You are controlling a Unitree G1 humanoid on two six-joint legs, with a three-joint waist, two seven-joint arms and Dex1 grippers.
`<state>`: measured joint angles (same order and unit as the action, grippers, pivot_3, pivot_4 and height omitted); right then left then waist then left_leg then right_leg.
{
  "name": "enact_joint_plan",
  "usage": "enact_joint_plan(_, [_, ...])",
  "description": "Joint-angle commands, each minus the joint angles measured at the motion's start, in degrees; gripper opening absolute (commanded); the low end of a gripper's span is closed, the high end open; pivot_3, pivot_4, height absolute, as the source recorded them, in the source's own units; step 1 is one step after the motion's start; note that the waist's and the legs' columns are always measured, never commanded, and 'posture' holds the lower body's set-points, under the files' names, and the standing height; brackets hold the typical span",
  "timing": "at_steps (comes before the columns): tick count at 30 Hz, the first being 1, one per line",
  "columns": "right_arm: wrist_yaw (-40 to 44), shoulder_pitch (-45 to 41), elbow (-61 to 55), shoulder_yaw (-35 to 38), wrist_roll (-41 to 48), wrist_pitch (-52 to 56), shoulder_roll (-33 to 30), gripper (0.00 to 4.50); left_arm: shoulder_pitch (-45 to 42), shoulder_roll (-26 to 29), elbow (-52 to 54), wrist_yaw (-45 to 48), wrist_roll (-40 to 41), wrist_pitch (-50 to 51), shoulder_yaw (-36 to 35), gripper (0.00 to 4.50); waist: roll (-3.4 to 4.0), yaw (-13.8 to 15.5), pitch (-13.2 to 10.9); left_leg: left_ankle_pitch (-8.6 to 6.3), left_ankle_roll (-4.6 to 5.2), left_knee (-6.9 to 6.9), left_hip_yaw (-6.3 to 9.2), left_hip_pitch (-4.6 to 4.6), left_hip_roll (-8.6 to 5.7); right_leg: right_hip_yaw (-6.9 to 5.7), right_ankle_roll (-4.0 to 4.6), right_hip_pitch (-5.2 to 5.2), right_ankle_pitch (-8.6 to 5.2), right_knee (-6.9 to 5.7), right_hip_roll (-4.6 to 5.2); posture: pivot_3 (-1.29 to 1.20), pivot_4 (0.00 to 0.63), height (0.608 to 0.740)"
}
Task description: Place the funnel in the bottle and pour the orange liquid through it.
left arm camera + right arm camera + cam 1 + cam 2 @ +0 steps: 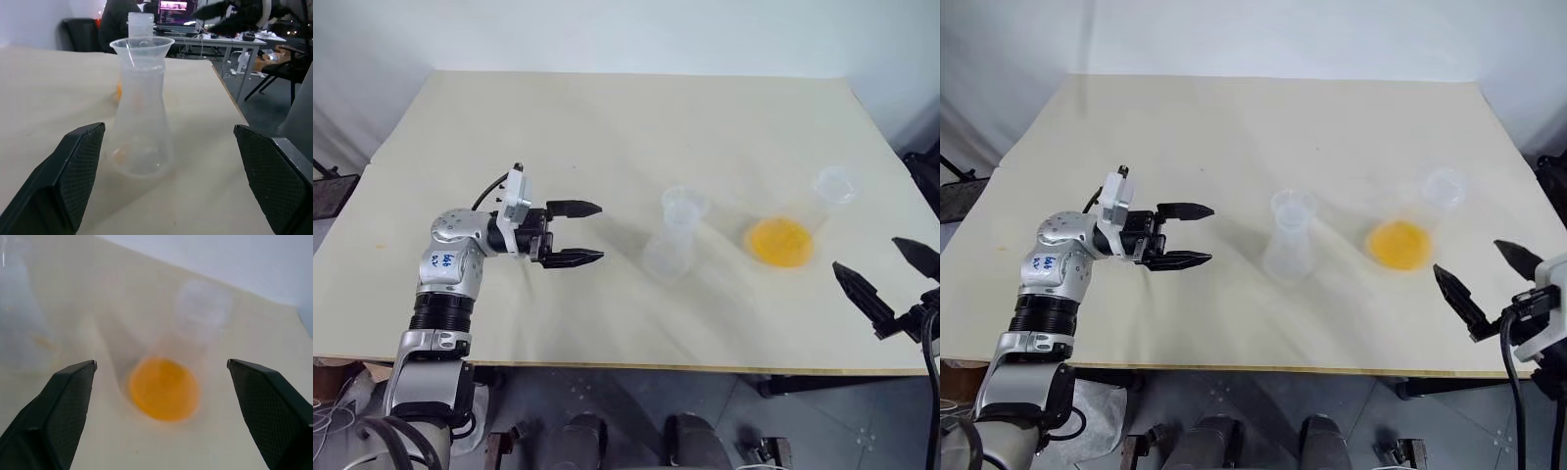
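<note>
We see a clear conical plastic bottle [674,238] with flared rim; orange liquid [779,241] at its three o'clock. Left gripper [590,233] and right gripper [886,269] both spread, empty.

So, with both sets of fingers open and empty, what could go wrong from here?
The empty bottle looks light and tall; the left fingers, level with it, could knock it over. The orange liquid stands uncovered close beside it, so a clumsy grab by the right fingers might spill it.
</note>
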<state>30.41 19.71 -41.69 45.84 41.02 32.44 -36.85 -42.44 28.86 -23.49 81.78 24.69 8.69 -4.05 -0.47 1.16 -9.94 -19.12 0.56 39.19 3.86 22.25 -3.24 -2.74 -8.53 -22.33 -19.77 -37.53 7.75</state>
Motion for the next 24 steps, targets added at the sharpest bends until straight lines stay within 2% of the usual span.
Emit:
enact_joint_plan(1, [-1.02, -1.77, 0.55, 0.40, 0.52, -1.77, 0.22, 4.50, -0.11, 0.63, 2.17, -0.31, 1.68, -0.25, -1.32, 4.48, 0.00, -0.23, 0.00, 0.00, 0.00, 0.00, -0.03, -0.02, 0.00, 0.02, 0.00, 0.00, 0.00, 0.00, 0.00, 0.00, 0.150, 0.740])
enact_joint_plan(7, [-0.60, -8.89, 6.30, -5.54, -0.47, -2.60, -0.66, 4.50, -0.08, 1.20, 3.15, -0.32, 2.46, 0.09, -1.50, 4.48, 0.01, -1.20, 0.01, 0.00, 0.00, -0.02, -0.03, -0.06, 0.04, 0.02, 0.00, 0.02, 0.00, -0.01, -0.04, 0.00, 0.150, 0.740])
enact_joint_plan(13, [2.22, -21.24, 21.14, -13.47, -6.25, -7.28, -3.32, 4.50, 0.33, 1.50, 5.31, -0.91, 2.90, 1.42, -1.49, 4.48, 0.02, -1.39, 0.01, 0.00, 0.00, -0.02, -0.04, -0.07, 0.02, 0.03, 0.00, 0.02, 0.00, 0.01, -0.02, 0.00, 0.150, 0.740])
enact_joint_plan(24, [4.35, -36.95, 36.40, -21.43, -10.78, -12.10, -2.58, 4.50, 4.16, 2.64, 11.92, -3.22, 4.87, 4.48, -2.03, 4.48, 0.03, -1.49, 0.01, 0.01, -0.01, -0.05, -0.03, -0.05, 0.05, 0.02, 0.00, -0.02, 0.00, 0.01, -0.01, 0.00, 0.150, 0.740])
